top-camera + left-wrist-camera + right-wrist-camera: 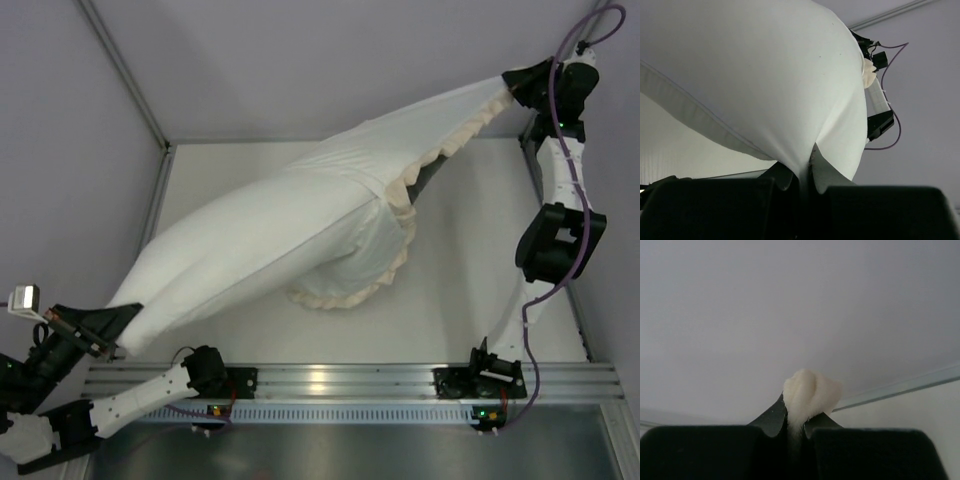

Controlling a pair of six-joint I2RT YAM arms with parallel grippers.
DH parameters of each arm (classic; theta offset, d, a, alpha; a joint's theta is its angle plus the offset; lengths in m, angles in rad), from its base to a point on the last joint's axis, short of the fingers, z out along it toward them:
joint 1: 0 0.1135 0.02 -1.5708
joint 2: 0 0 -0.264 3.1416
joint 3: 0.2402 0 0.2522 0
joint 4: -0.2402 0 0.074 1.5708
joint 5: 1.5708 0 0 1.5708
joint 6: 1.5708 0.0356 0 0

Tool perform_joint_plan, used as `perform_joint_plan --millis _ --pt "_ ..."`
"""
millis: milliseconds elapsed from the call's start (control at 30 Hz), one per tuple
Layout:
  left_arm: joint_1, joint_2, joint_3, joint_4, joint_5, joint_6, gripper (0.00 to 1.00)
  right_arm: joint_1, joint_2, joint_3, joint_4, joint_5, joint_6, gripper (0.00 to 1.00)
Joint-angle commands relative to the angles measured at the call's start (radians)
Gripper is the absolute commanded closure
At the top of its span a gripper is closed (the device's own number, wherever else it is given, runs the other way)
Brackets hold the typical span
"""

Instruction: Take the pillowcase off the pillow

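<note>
The pillow [240, 245] is a plump plain white cushion stretched in the air from lower left toward the middle. My left gripper [112, 328] is shut on its near corner; the left wrist view shows the white fabric [765, 75] pinched at the gripper [803, 172]. The pillowcase [420, 125] covers the pillow's far end, white face up, with a cream frill [405, 250] hanging round its open mouth and a dark grey patch beneath. My right gripper [514, 86] is shut on the frilled corner, high at the back right; the frill [810, 392] bulges from the gripper [796, 416].
The white table [470, 280] lies below the hanging fabric. A metal rail [330, 380] runs along the near edge. Grey walls and a frame post [125, 70] close in the left and back. The right arm's elbow [560, 240] stands at the right edge.
</note>
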Motion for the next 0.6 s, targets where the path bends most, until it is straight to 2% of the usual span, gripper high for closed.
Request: perform_joint_plan --millis 0,567 --pt "0.017 -0.050 0.084 -0.086 -0.169 0.068 1.00 -0.150 0.113 0.230 0.120 0.408 -0.118 1.00" --pt "0.017 -0.052 0.117 -0.084 -0.205 0.078 1.00 -0.233 0.251 0.442 0.106 0.441 -0.263 1.00"
